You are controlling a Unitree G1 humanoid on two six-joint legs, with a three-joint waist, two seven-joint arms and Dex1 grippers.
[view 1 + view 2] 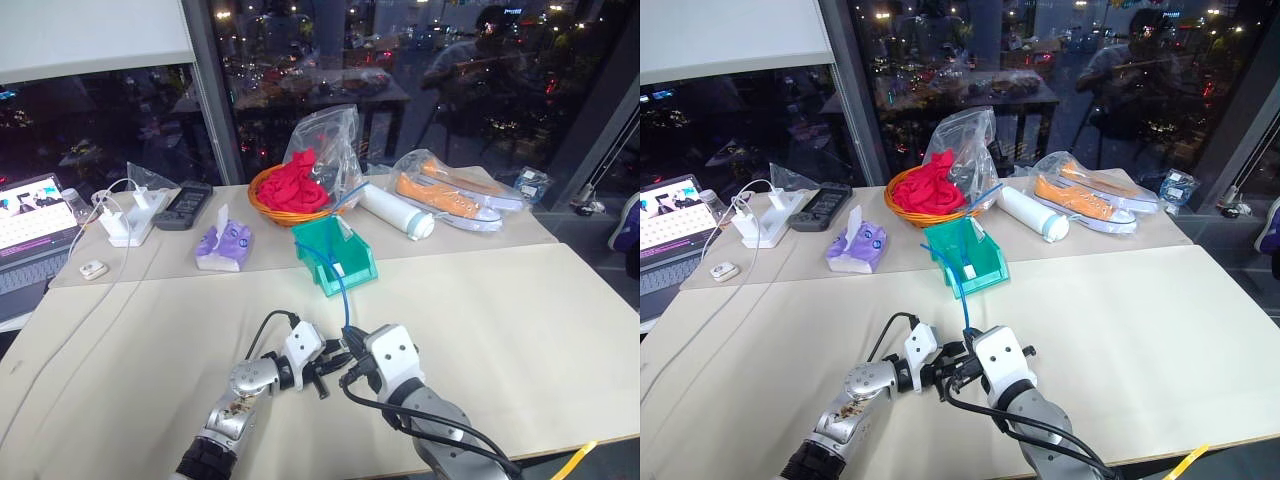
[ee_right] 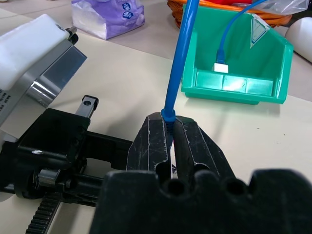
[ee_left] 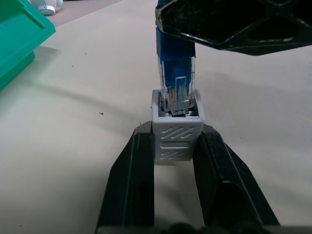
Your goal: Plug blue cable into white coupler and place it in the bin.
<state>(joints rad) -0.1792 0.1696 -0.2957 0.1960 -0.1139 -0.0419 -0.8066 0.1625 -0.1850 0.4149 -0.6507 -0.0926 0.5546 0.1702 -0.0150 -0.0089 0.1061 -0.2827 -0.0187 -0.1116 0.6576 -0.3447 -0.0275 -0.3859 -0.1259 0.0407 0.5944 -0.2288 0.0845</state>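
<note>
Grippers [image 1: 340, 362] meet mid-table, bin [image 1: 335, 255] just beyond.

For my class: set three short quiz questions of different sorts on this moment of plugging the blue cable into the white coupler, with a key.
1. True or false: the left gripper holds the white coupler between its jaws.
2. The blue cable is gripped by the right gripper just behind its plug. Its other end lies: A) in the bin; B) in the orange basket; C) on the laptop.
3. Fill in: the plug's tip is at the coupler's ____ end.

Key
1. True.
2. A.
3. Open; the left wrist view shows the plug entering the socket, and I cannot tell if it is fully seated.
</note>
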